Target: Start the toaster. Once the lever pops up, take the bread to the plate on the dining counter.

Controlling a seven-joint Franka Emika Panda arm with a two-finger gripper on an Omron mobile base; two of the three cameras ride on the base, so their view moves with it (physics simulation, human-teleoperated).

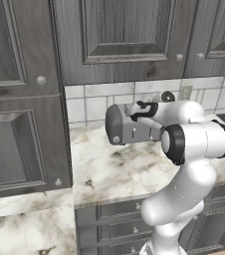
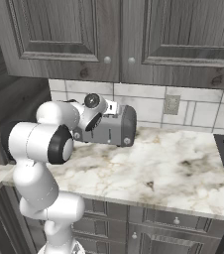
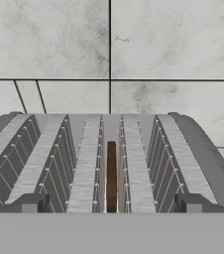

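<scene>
The toaster point(image 3: 109, 163) lies directly under the gripper point(image 3: 109, 204) in the hand view, which looks down along its top toward the tiled wall point(image 3: 109, 49). The bread point(image 3: 111, 176) sits upright in the middle slot, between the 2 fingertips point(image 3: 32, 203). It is a thin brown slice, seen from its edge, and it stays low inside the slot.

The gripper is wide open. 1 fingertip is over the left part of the toaster top and the other over the right part, with several slots between them. The jaws hold nothing. I cannot tell if the tips touch the metal or only hang just above it.

In the left base view the toaster point(image 1: 129, 127) stands on the marble worktop point(image 1: 114, 169), at the far side, close to the tiled wall. The white arm point(image 1: 194, 142) bends over it, and the hand covers the right part of the toaster. In the right base view the toaster point(image 2: 111, 126) is also at the far edge of the worktop point(image 2: 173, 168), and the hand is above its left part.

The toaster is a gray metal box with rounded dark ends. Its top has long slots with thin wire guides inside. On the front there is a small round knob point(image 1: 116, 140) low near the left end, and some small tabs beside it.
</scene>
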